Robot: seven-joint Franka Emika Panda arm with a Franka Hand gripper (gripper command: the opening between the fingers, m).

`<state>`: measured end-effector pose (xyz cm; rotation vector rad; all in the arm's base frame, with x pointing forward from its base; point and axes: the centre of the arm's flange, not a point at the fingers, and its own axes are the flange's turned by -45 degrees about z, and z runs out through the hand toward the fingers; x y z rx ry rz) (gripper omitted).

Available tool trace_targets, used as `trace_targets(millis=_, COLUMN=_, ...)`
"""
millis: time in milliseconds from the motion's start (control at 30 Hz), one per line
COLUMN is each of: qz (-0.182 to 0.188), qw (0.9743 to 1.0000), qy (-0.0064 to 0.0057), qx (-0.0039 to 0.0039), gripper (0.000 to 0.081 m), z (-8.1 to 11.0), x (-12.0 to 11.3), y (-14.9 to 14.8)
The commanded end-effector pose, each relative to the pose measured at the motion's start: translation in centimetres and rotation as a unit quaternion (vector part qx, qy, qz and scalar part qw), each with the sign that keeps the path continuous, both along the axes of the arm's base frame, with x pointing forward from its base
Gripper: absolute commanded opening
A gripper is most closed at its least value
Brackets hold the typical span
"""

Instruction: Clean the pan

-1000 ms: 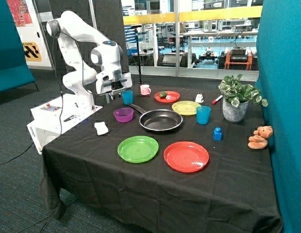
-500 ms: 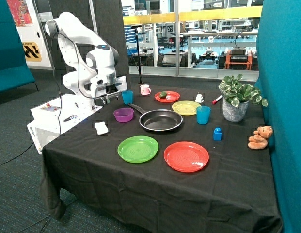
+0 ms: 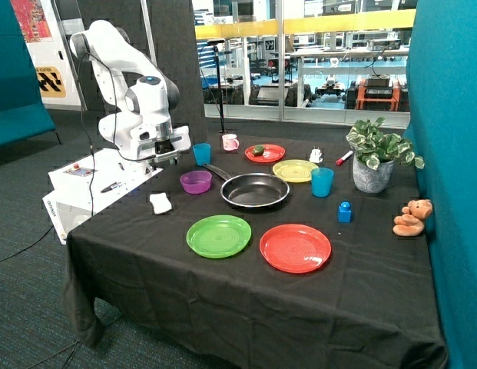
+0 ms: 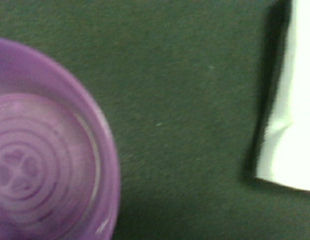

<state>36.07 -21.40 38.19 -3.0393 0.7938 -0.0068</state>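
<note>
The black frying pan (image 3: 256,191) sits in the middle of the black table, its thin handle (image 3: 216,172) pointing toward the blue cup at the back. It looks empty. My gripper (image 3: 167,156) hangs above the table's edge on the arm's side, past the purple bowl (image 3: 196,181) and well apart from the pan. The wrist view shows the purple bowl (image 4: 40,165) and a white sponge or cloth (image 4: 292,110) below, with black tablecloth between them. The white piece also lies on the table in the outside view (image 3: 160,203). The pan is out of the wrist view.
A green plate (image 3: 218,235) and a red plate (image 3: 295,247) lie in front of the pan. Behind it are a yellow plate (image 3: 295,170), a second red plate (image 3: 265,153), blue cups (image 3: 202,154) (image 3: 322,182) and a pink cup (image 3: 230,142). A potted plant (image 3: 374,157) and teddy (image 3: 412,217) stand far off.
The arm has swung away from the blue cup toward the table's edge and a little lower, now over the gap between the purple bowl and the white piece. Nothing on the table moved.
</note>
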Motion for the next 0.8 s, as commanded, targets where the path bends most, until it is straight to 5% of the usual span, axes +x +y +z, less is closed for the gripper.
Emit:
trace_targets(millis=0, qz=-0.009, qw=1.0000, qy=0.0021, qx=0.00041, gripper=0.0643, z=-0.7, x=0.0, y=-2.5)
trace_targets(millis=233, qz=0.021, qw=0.9998, qy=0.0022, qx=0.00035, gripper=0.0696, z=-1.4, x=0.1, y=-3.4)
trace_targets(millis=767, qz=0.050, qw=0.9988, qy=0.0022, qx=0.00029, gripper=0.0648, z=-2.7, x=0.9, y=-4.8)
